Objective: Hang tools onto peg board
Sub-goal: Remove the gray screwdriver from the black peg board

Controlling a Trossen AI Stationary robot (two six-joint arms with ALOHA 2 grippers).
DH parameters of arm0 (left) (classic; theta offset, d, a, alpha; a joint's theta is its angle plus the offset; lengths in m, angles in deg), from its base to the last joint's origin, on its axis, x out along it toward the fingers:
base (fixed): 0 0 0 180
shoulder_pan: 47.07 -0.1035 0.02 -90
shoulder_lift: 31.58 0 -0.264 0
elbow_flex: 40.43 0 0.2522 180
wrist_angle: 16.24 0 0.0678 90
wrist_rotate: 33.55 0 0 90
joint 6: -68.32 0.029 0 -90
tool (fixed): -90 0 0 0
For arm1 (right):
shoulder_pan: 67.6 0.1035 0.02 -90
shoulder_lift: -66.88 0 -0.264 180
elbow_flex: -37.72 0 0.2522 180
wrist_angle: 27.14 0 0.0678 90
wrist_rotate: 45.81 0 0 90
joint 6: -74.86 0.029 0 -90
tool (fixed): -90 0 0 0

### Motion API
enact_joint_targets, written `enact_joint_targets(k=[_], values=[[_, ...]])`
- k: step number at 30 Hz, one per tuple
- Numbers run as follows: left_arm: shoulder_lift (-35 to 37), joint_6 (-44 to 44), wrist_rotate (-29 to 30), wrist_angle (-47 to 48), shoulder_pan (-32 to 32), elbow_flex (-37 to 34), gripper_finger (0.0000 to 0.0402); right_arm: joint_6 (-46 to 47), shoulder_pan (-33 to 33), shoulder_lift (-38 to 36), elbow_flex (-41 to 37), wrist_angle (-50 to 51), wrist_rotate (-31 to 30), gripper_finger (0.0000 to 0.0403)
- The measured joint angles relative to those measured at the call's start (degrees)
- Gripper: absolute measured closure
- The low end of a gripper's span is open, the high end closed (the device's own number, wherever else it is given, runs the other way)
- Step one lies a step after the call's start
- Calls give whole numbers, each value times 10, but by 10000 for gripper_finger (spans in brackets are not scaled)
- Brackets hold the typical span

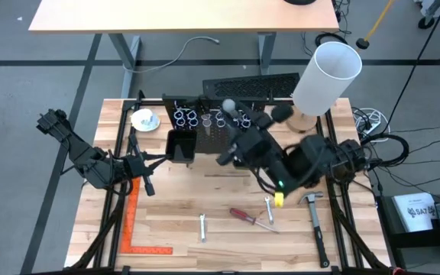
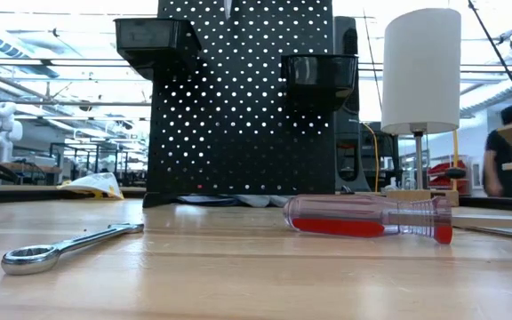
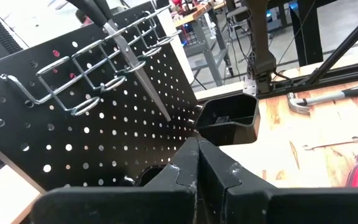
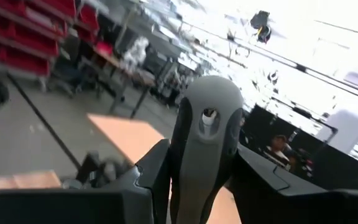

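Observation:
The peg board [image 3: 104, 137] stands upright at the table's far side, with wire ring holders [image 3: 86, 68] and black bins [image 3: 229, 118]. Scissors [image 3: 132, 62] hang in one ring, blades down. My right gripper [image 4: 201, 155] is raised just in front of the rings [image 1: 205, 118] and is shut on a grey-handled tool [image 1: 228, 107]. My left gripper [image 3: 197, 163] is shut and holds nothing; it waits at the table's left [image 1: 150, 186], facing the board. On the table lie a red screwdriver [image 1: 244, 216] and two wrenches [image 1: 202, 228] [image 1: 269, 208]. My right gripper pinches the grey handle [image 4: 197, 168] of the tool between its two fingers, one on either side. The handle's rounded butt end, with a small hole [image 4: 209, 115], sticks out beyond the fingertips. The tool is lifted clear of the table; its shaft is hidden.
A hammer [image 1: 315, 221] lies at the table's right. An orange square [image 1: 132, 225] lies at the near left. A tall white cylinder [image 1: 325, 76] stands at the far right and a white dish [image 1: 144, 119] at the far left. A person [image 2: 505, 151] is in the room beyond.

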Motion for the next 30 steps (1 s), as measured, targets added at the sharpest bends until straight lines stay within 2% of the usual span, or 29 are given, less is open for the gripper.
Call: enact_joint_targets(k=[5, 12, 18, 24, 27, 30], values=[[0, 0, 0, 0, 0, 0, 393, 15, 47, -1, 0, 64, -50, 278], [0, -2, 0, 0, 0, 0, 393, 102, 99, -1, 0, 205, -108, 278], [0, -3, 0, 0, 0, 0, 393, 205, 131, 0, 0, 402, -162, 277], [0, -4, 0, 0, 0, 0, 393, 407, 163, -17, 0, 583, -129, 277], [0, -4, 0, 0, 0, 0, 393, 576, 173, -27, 0, 736, -93, 277], [0, -4, 0, 0, 0, 0, 393, 804, 177, -32, 0, 929, -30, 277]])
